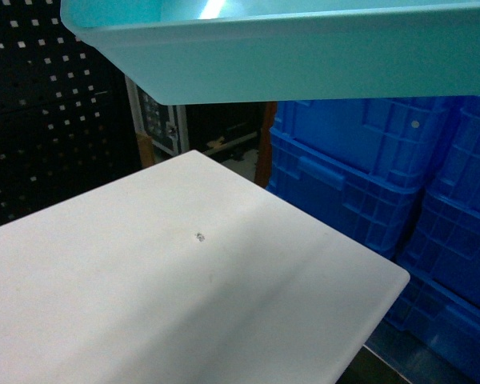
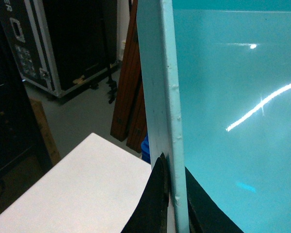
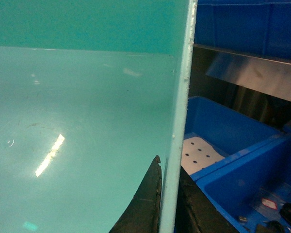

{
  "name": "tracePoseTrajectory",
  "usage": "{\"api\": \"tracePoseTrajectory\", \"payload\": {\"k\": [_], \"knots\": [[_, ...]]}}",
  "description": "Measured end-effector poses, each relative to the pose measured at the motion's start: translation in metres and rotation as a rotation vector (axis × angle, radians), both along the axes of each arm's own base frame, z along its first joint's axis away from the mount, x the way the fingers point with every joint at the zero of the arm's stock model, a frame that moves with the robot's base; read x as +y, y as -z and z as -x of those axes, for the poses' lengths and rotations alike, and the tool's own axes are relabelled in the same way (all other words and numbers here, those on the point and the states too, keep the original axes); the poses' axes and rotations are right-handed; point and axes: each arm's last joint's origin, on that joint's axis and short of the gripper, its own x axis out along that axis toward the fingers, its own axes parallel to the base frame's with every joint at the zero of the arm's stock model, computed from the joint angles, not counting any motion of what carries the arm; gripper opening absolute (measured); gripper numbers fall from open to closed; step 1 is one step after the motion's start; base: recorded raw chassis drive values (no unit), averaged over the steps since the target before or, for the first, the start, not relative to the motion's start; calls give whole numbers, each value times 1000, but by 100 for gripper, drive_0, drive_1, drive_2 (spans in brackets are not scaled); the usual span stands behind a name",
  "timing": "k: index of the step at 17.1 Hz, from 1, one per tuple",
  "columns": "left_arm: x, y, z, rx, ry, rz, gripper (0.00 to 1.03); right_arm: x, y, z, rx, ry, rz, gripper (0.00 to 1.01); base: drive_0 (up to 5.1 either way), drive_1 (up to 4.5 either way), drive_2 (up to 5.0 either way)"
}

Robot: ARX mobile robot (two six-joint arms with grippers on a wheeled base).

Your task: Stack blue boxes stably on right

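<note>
A light turquoise tub (image 1: 304,56) hangs high in the air. In the head view it fills the 12 o'clock edge, above the white bench (image 1: 168,296). It does not touch the bench.

Both arms hold the tub, one on each side. In the left wrist view, the left pincer (image 2: 173,204) sits at 6 o'clock. Its two black fingers (image 2: 153,204) are closed on the tub's pale rim, one finger outside the wall and one inside. The shiny inside of the tub fills the 3 o'clock side of that view, with bright streaks of light on it.

In the right wrist view, the right pincer (image 3: 169,204) is also at 6 o'clock. It too is pinched tight on the tub's rim, with a dark finger on each side of the wall.

Bright blue ribbed crates (image 1: 368,168) stand stacked at 3 o'clock in the head view, just past the bench edge. A black board with holes (image 1: 40,104) stands at 9 o'clock.
</note>
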Motion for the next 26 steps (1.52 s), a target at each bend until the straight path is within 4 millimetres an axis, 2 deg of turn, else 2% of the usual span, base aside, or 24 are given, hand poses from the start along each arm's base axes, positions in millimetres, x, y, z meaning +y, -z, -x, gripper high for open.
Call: {"api": "tracePoseTrajectory", "payload": {"k": [6, 26], "knots": [[0, 0, 0, 0, 0, 0, 2, 0, 0, 0, 0, 0, 0, 7, -156, -156, -156], [1, 0, 0, 1, 1, -1, 2, 0, 0, 0, 4, 2, -2, 7, 307, -550, -199]]}}
